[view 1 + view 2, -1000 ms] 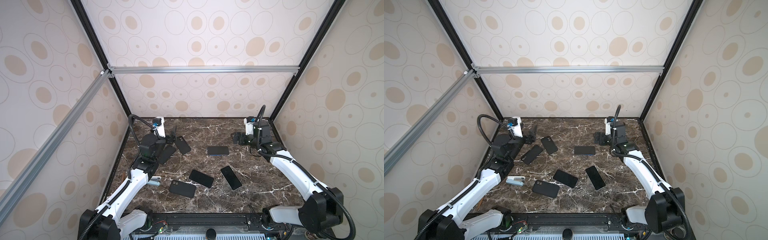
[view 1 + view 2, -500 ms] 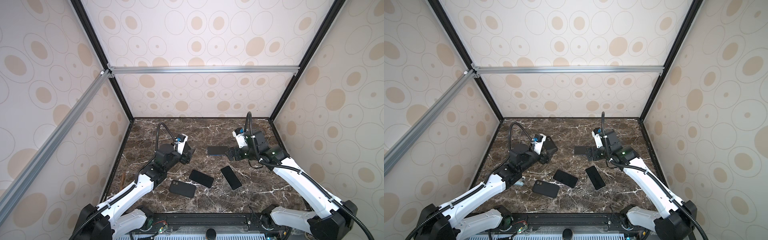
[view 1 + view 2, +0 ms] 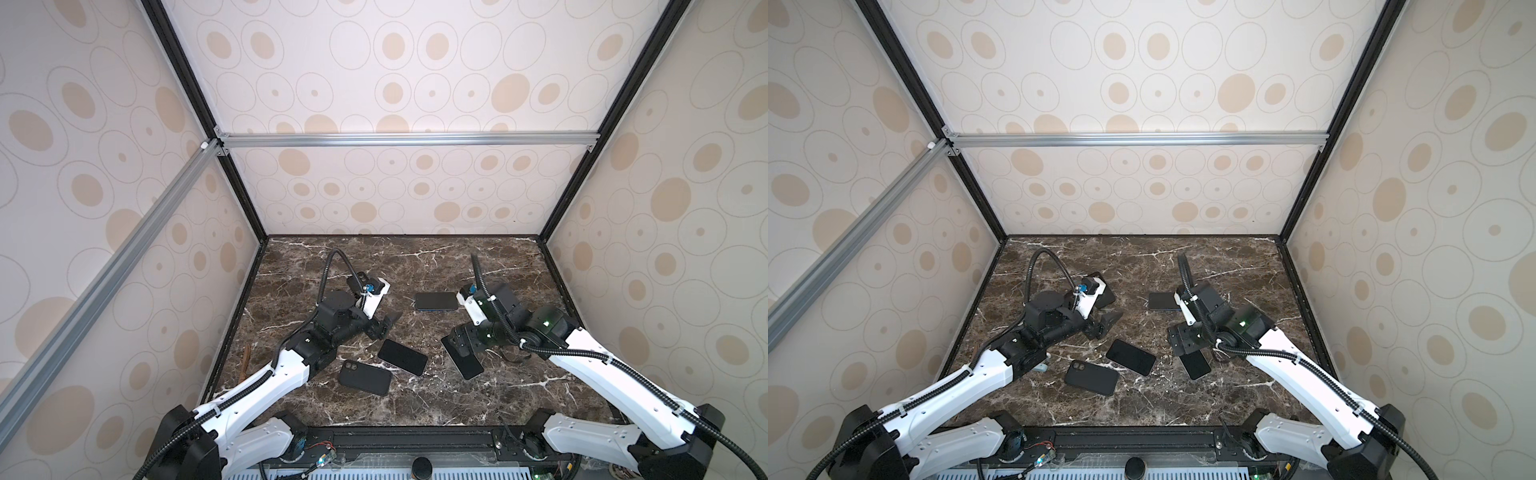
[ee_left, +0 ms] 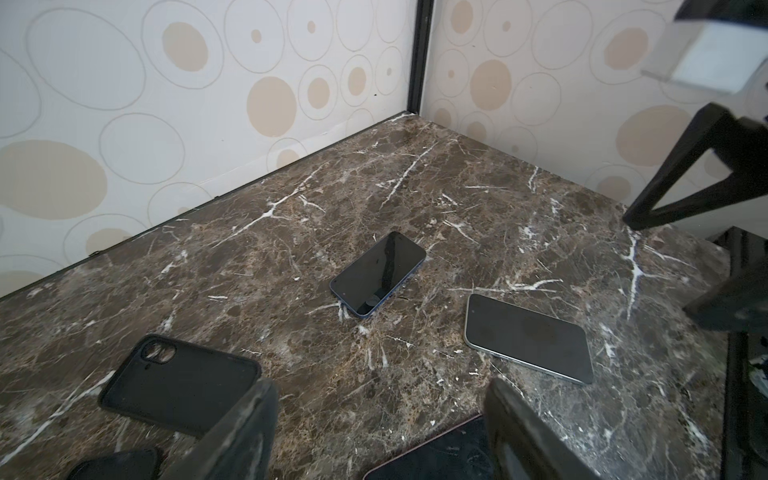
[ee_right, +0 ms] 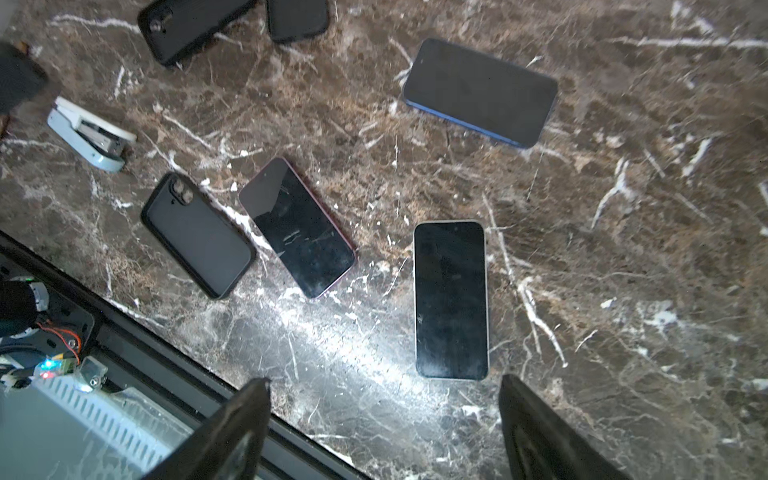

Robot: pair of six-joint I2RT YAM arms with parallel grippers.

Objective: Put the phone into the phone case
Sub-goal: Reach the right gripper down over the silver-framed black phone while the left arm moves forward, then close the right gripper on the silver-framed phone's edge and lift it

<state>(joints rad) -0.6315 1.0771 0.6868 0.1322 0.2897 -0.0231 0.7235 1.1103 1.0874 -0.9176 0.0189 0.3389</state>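
Observation:
Three dark-screened phones lie face up on the marble: a blue-edged phone (image 3: 436, 301) (image 5: 480, 91) at the back, a red-edged phone (image 3: 402, 357) (image 5: 297, 226) in the middle, and a silver-edged phone (image 3: 467, 365) (image 5: 451, 299) to its right. A black phone case (image 3: 365, 377) (image 5: 195, 235) with a camera cutout lies front left of the red-edged phone. My left gripper (image 3: 384, 328) (image 4: 380, 415) hovers open just behind the red-edged phone. My right gripper (image 3: 461, 343) (image 5: 382, 415) is open above the silver-edged phone's far end. Neither holds anything.
Two more black cases (image 5: 191, 25) (image 5: 297, 18) lie back left, one (image 3: 1102, 293) partly under the left wrist camera. A white and pale blue stapler-like object (image 5: 89, 135) sits left of the front case. A brown stick (image 3: 246, 361) lies by the left wall.
Both arms swung in from the back corners toward the middle and forward. The left gripper now sits near the red-edged phone, the right over the silver-edged one. The phones stayed put.

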